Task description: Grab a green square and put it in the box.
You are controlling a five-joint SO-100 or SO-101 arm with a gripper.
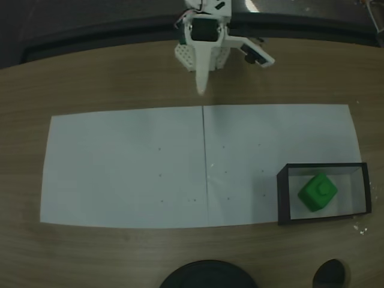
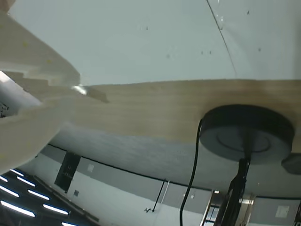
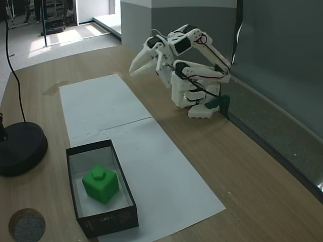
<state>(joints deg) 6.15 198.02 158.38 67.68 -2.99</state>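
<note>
The green square (image 1: 318,192) lies inside the box (image 1: 324,165) at the right end of the white paper, apart from the arm. In another fixed view the green square (image 3: 101,184) rests on the white floor of the box (image 3: 108,218), knob up. My gripper (image 1: 202,90) is folded back near the arm's base at the table's far edge, fingers together with nothing between them. It points down toward the wood in a fixed view, gripper (image 3: 133,70). In the wrist view the white fingers (image 2: 33,80) meet at the left, over wood and paper.
Two white paper sheets (image 1: 132,168) cover the middle of the wooden table. A large black round base (image 3: 20,146) with a cable stands near the box, seen also as the base (image 2: 247,134). A small dark disc (image 1: 330,273) lies by the table's front edge.
</note>
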